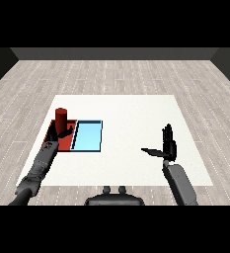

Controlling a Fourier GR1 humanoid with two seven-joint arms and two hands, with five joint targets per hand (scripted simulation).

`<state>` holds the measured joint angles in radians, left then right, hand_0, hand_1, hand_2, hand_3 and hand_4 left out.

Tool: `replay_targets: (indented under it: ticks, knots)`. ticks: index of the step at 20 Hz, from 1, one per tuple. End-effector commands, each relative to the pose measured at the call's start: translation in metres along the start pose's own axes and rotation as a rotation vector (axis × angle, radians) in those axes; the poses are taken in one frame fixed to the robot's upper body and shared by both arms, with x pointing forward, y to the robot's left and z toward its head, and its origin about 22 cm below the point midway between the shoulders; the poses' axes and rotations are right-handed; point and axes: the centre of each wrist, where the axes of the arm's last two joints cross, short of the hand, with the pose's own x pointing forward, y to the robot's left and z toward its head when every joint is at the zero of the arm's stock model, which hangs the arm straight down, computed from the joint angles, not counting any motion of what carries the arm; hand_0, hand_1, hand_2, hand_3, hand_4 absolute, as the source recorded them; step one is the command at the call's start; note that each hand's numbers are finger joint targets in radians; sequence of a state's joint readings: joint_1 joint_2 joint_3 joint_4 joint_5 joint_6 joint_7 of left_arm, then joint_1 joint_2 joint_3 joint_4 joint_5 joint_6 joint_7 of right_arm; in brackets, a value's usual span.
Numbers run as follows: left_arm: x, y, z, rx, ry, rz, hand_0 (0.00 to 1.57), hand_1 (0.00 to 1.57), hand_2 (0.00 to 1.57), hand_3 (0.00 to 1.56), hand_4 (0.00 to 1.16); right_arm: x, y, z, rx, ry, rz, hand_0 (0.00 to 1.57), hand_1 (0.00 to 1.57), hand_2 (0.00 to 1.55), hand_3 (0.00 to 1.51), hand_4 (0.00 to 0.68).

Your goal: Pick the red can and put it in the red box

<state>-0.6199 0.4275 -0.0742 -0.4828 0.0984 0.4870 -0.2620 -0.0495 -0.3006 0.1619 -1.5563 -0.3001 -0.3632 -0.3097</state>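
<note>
From the head view we see the left hand (55,136) reaching over the red tray (67,143) at the left side of the white table (131,143). Its dark fingers sit low against the red can (61,118) and seem to wrap its base, with one digit pointing out to the right across the tray floor. We read this hand as closed around the can, though the fingers are dark and small against the tray, so we cannot make out exactly how they curl. The grey left forearm (37,168) runs up from the lower left corner to that hand.

The right hand (167,144) is well apart from both trays, over bare table on the right. Its fingers stand straight up and its thumb sticks out sideways to the left; it holds nothing and touches nothing we can see. The right forearm (180,185) comes up from the lower right.

The can is a plain dark red cylinder, upright, with a slightly lighter flat top. It stands within the red tray, toward the tray's far end, and rises above the rim. We cannot tell whether its bottom rests on the tray floor or is held just above it.

The light blue tray (88,136) lies just beside the red one on its right, the two touching along their long sides.
</note>
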Motion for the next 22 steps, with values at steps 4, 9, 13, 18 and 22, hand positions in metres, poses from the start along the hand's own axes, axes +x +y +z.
replay_targets:
  ticks: [4, 9, 13, 18, 22]
  knots:
    - [-0.017, -0.016, 0.002, -0.025, 0.24, -0.157, 0.74, 0.74, 0.73, 0.74, 0.81, -0.021, 0.002, -0.014, -0.033, 0.034, -0.034, 0.0, 0.0, 0.0, 0.0, 0.0]
    - [-0.038, -0.015, 0.013, -0.018, 0.371, -0.199, 0.83, 0.83, 0.8, 0.49, 0.79, -0.025, -0.002, -0.021, -0.024, 0.003, -0.014, 0.0, 0.0, 0.0, 0.0, 0.0]
    - [-0.056, 0.015, 0.011, 0.066, 0.476, -0.126, 1.11, 1.11, 1.05, 0.0, 0.66, -0.026, 0.002, -0.028, -0.027, 0.012, -0.032, 0.0, 0.0, 0.0, 0.0, 0.0]
    - [-0.068, 0.023, 0.017, -0.089, 0.538, -0.134, 0.0, 0.0, 0.0, 0.0, 0.0, -0.023, 0.006, -0.025, -0.026, 0.005, -0.04, 0.0, 0.0, 0.0, 0.0, 0.0]
    - [-0.056, 0.015, 0.011, -0.061, 0.492, -0.171, 0.0, 0.0, 0.0, 0.0, 0.0, -0.026, 0.01, -0.027, -0.039, -0.005, -0.057, 0.0, 0.0, 0.0, 0.0, 0.0]
